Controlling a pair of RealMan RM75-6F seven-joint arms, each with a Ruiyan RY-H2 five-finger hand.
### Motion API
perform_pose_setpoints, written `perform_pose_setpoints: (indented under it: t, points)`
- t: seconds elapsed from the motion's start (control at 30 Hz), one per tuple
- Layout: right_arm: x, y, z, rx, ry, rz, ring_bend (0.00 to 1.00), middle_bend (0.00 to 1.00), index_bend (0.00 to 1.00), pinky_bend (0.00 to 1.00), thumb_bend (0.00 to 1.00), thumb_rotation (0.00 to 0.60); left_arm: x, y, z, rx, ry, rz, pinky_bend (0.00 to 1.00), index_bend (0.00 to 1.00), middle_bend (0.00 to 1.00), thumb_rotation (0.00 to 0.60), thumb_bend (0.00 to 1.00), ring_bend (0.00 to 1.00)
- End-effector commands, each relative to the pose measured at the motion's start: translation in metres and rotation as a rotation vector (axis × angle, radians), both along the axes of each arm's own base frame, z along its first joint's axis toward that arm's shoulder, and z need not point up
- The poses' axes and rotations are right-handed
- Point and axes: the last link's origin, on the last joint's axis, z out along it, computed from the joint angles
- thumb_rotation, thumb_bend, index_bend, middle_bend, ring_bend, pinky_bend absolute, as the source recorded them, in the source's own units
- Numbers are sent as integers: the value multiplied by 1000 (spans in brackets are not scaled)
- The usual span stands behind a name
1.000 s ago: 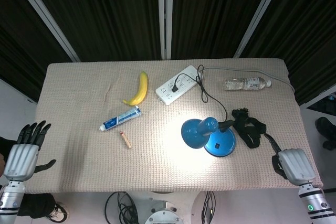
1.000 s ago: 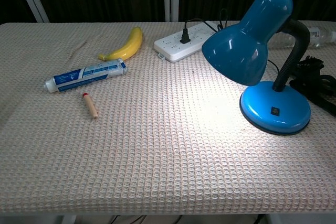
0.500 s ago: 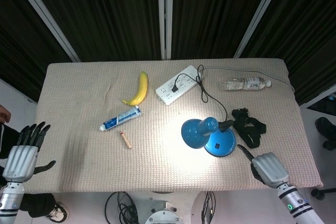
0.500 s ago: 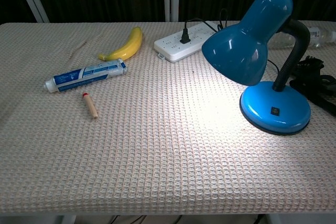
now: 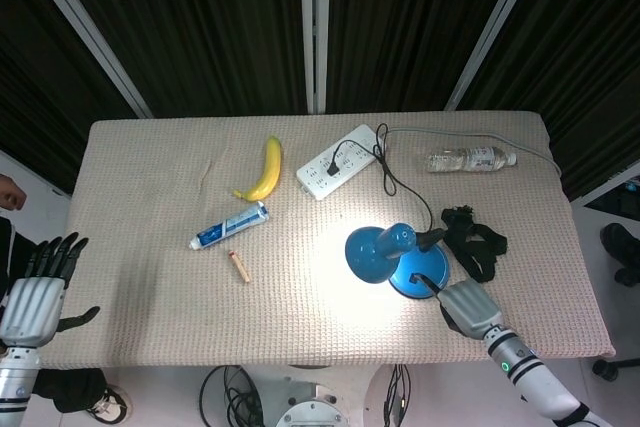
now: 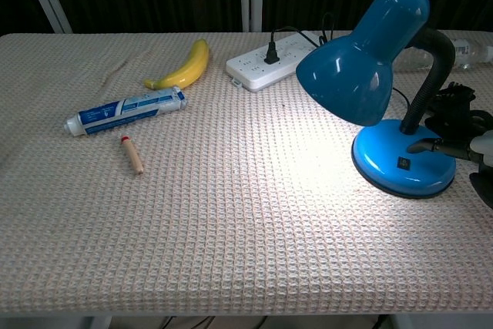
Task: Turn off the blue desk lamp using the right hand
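Right hand moved in to lamp base, finger extended near switch, grasping nothing (light on); left hand fingers spread.

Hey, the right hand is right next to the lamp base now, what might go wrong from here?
The right hand has one finger stretched over the lamp base, but the switch sits lower and further left, so a press might miss it. A sideways push might slide the lamp rather than click it. The black strap and the lamp's cord lie close behind the base and might snag the hand.
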Motion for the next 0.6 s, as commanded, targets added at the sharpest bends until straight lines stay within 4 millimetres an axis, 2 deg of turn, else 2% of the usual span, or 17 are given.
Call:
perform_pose_setpoints:
  t: [0.03,0.6]
  points:
    - [5,-4,-7,14,10,1,920,949,0,876,797,600,-1,0,0,-3,0,2,0,0,0,600,0,0]
    - [-3,0,-15,26,61,-47,919,948,0,876,786,600,-8,3,-3,-11,-23,11,0,0,0,600,0,0]
